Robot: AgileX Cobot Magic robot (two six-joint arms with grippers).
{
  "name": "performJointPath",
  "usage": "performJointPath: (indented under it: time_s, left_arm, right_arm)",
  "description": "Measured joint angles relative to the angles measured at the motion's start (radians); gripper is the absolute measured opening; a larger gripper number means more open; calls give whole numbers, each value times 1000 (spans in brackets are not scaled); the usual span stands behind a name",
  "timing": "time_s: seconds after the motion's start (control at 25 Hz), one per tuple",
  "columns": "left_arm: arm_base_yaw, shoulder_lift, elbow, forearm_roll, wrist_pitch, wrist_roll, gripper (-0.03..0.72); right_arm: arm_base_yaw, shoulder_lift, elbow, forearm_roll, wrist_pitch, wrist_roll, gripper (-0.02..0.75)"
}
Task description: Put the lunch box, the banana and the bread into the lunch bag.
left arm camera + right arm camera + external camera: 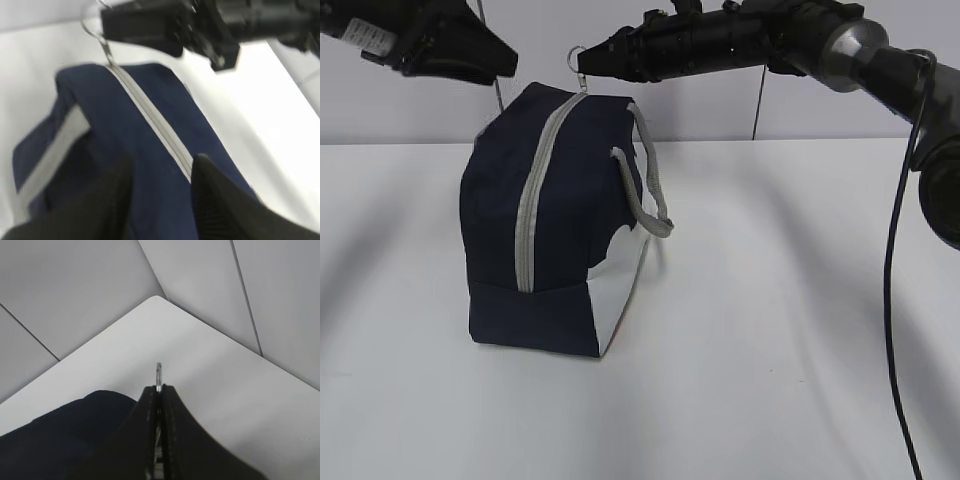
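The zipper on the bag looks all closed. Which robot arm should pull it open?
The right arm. Its right gripper is already shut on the ring pull at the far end of the lunch bag. The left gripper is open to the left of the zipper, holding nothing.

We cannot see inside the lunch bag (555, 230); its grey zipper (535, 190) hides the contents. The left wrist view is blurred, and its lower edge cuts off the left gripper (162, 200). In the exterior view the top edge crops both arms. In the right wrist view the ring pull (159, 374) shows only edge-on between the right gripper (159, 390) fingers.
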Motion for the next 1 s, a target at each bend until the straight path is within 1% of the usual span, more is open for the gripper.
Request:
performJointPath:
  time_s: [0.16, 0.28, 0.64, 1.0]
  left_arm:
    - [0, 5, 0, -72, -190, -37, 295]
    - [0, 37, -2, -151, -256, -43, 295]
    - [0, 175, -2, -266, -285, -46, 314]
    - [-10, 209, -2, -309, -290, -39, 330]
  right_arm:
    - [0, 0, 0, 0, -5, 2, -16]
    - [0, 0, 0, 0, -11, 4, -16]
    - [0, 0, 0, 0, -14, 11, -16]
    - [0, 0, 0, 0, -16, 11, -16]
